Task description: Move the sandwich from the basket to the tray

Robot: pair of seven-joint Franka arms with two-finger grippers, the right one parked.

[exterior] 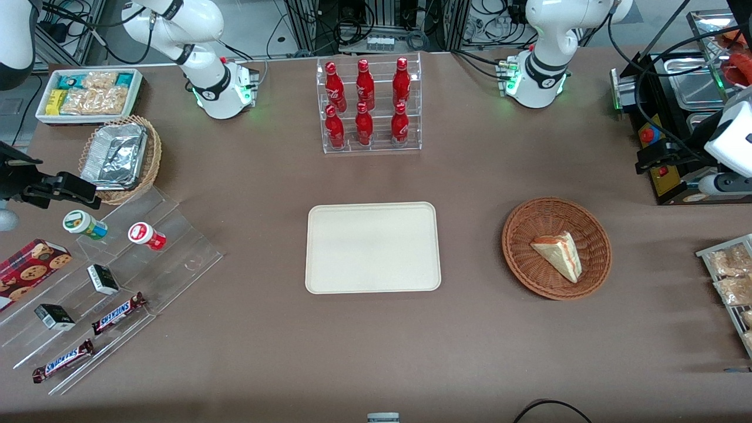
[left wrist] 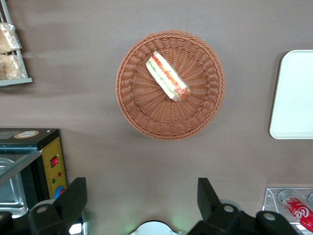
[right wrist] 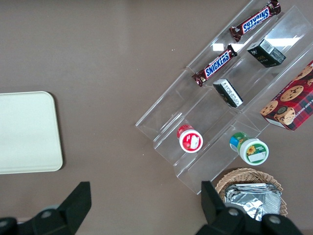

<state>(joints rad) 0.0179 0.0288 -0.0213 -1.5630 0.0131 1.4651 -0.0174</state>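
Flanking basket (exterior: 556, 247): tray (exterior: 372, 247), snack rack (exterior: 728, 276); hand (left wrist: 142, 205) above.

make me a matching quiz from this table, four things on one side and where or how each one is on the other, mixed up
Things:
1. sandwich
2. tray
3. cola bottles
4. tool

Place or state:
A. standing in a clear tiered rack
B. lying in the basket
C. open, high above the table near the basket
D. bare, between the basket and the snack steps

Pairs: 1-B, 2-D, 3-A, 4-C
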